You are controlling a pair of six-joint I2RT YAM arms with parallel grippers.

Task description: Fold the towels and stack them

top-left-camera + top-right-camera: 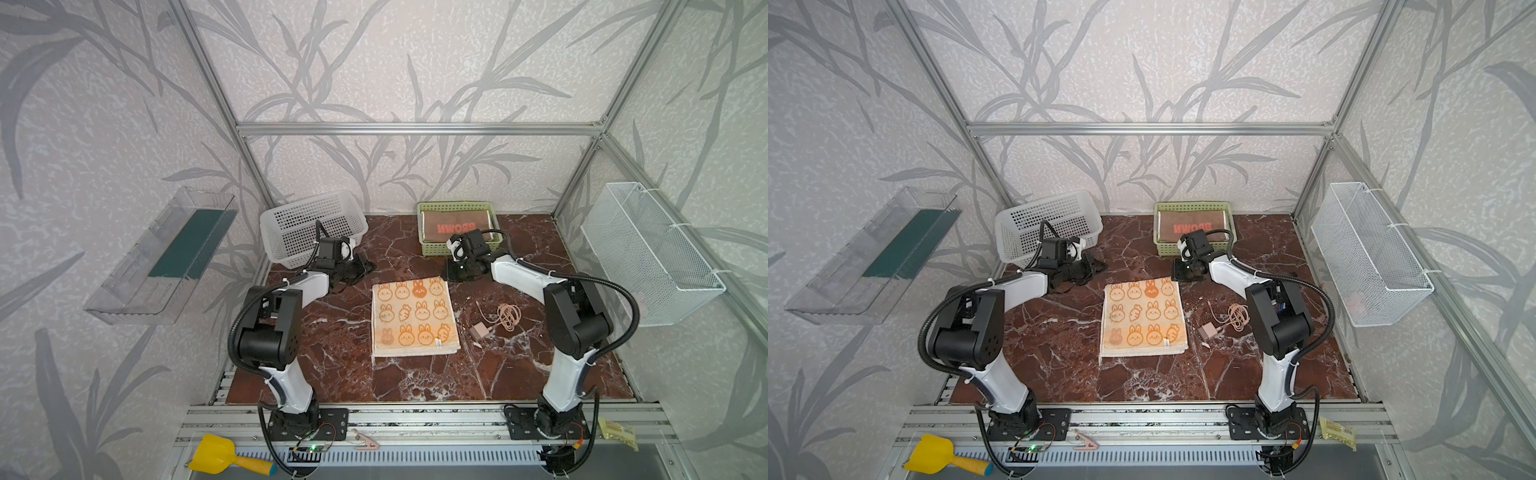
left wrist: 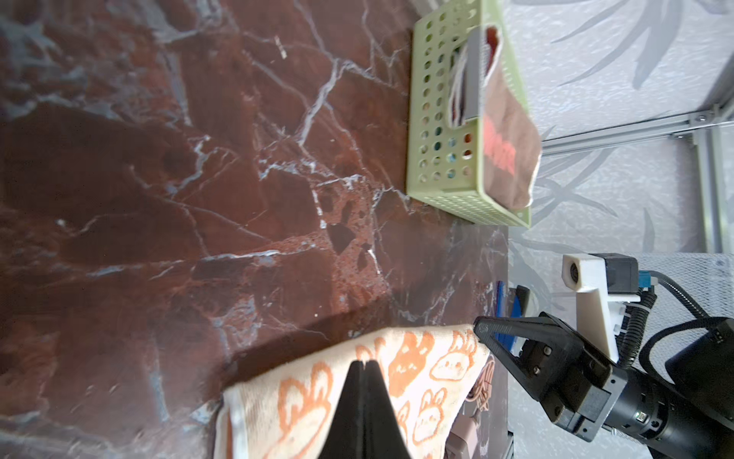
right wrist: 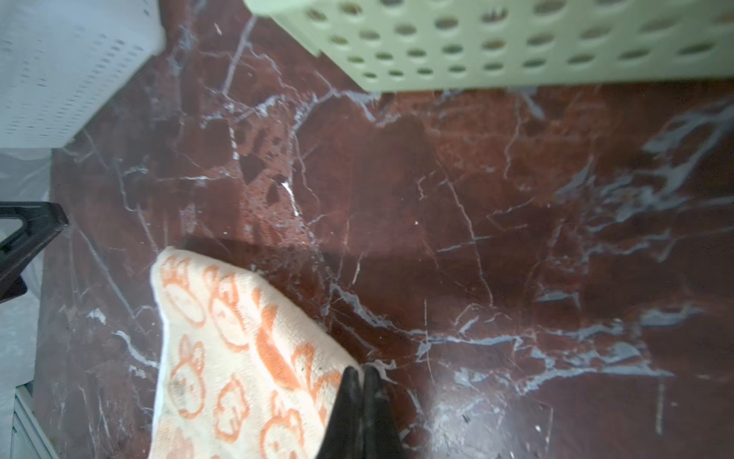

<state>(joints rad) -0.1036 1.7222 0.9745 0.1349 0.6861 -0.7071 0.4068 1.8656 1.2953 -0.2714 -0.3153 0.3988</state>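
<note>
**Both grippers clenched at the far edge of the bunny towel**

The cream terry towel with orange bunny and carrot prints (image 1: pixel 415 318) lies flat in the middle of the dark red marble table (image 1: pixel 332 370), well apart from the light green perforated plastic basket (image 1: pixel 457 206) at the back. Its near edge shows several layers, so I judge it is folded at least one time. The print faces up and the sides are nearly straight. In the basket lies a folded brown towel with red letters (image 1: pixel 455 226), which I take for the top of the stack.

The left gripper (image 2: pixel 363 363) has its jaws pressed together near the far left corner, with nothing visible between them. The right gripper (image 3: pixel 361 373) is clenched too, its tips just at the far right corner. I cannot tell whether a bit of cloth is caught there.

The step in hand seems to be taking the far edge for the next fold. For this, both corners must be pinched through all layers and carried evenly toward the near edge. After that the towel goes onto the stack.
</note>
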